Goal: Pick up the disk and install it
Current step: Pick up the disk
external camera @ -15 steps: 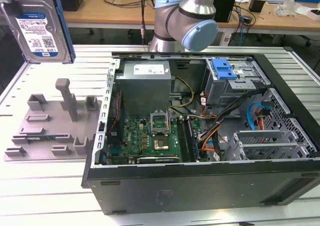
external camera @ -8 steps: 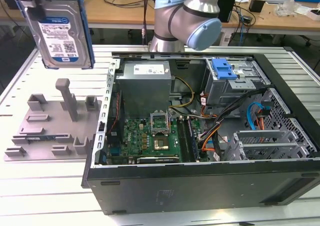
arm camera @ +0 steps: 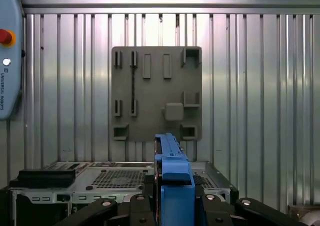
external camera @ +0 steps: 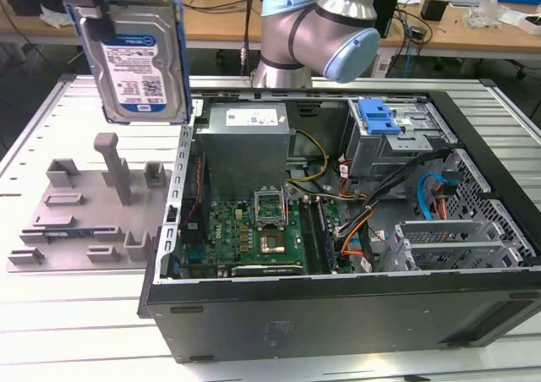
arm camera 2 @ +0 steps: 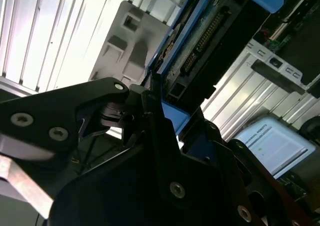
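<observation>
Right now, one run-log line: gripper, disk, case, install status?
gripper: shut on disk | disk: held in air on edge, off gray fixture | computer case: open, disk not inside | install: not done

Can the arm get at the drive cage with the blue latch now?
Probably yes: the case lies open, nothing covers the drive cage, and the gripper holds the disk high outside it.

The air above the grey fixture plate [external camera: 84,223] is open around the suspended disk [external camera: 135,65]. Inside the computer case [external camera: 338,314], cable bundles [external camera: 382,203] crowd the gap beside the drive cage [external camera: 397,145].
</observation>
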`<state>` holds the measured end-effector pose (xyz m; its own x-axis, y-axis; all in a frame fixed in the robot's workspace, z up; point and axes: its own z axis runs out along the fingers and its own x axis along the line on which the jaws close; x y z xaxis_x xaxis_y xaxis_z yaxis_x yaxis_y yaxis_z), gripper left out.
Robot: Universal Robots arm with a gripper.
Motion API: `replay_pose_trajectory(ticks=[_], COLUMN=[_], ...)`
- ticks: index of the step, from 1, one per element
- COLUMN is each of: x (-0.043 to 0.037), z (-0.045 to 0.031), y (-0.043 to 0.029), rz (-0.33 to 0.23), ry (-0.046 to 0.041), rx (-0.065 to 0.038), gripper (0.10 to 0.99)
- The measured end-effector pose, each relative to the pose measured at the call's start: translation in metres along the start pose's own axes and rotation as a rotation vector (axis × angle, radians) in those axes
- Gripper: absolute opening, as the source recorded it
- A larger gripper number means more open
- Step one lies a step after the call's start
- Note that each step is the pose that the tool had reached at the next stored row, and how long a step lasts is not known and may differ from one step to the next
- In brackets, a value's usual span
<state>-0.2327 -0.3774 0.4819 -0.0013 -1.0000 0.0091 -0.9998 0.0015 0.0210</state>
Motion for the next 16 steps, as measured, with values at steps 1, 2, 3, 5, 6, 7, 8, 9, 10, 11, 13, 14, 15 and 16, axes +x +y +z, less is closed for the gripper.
replay_pose_trajectory(ticks=[1,2,3,5,6,7,8,9,10,11,13,14,15,16], x=[0.0024,0.004,0.0056,0.009,0.0101,0.0119,0.0129,0.0136,0.0141,0.0144,0.0151,0.0157,0.017,0.0179], z=[-0.0005,-0.0008,-0.0012,-0.0019,-0.0021,-0.0026,-0.0028,-0.0029,-0.003,-0.0031,-0.0032,-0.0033,-0.0034,-0.0034], y=[-0.0062,-0.0105,-0.0148,-0.026,-0.0299,-0.0369,-0.0409,-0.0442,-0.0476,-0.0502,-0.0581,-0.0622,-0.0658,-0.0678], rz=[0.0,0.0,0.0,0.0,0.0,0.0,-0.001,-0.001,-0.003,-0.006,-0.021,-0.03,-0.035,-0.036], ry=[0.0,0.0,0.0,0.0,0.0,0.0001,0.0001,0.0,0.0001,0.0002,0.0006,0.0007,0.0009,0.001], rx=[-0.001,-0.002,-0.003,-0.005,-0.005,-0.007,-0.007,-0.008,-0.009,-0.01,-0.012,-0.012,-0.013,-0.013], gripper=[0.369,0.369,0.369,0.369,0.369,0.369,0.369,0.369,0.369,0.369,0.369,0.369,0.369,0.369])
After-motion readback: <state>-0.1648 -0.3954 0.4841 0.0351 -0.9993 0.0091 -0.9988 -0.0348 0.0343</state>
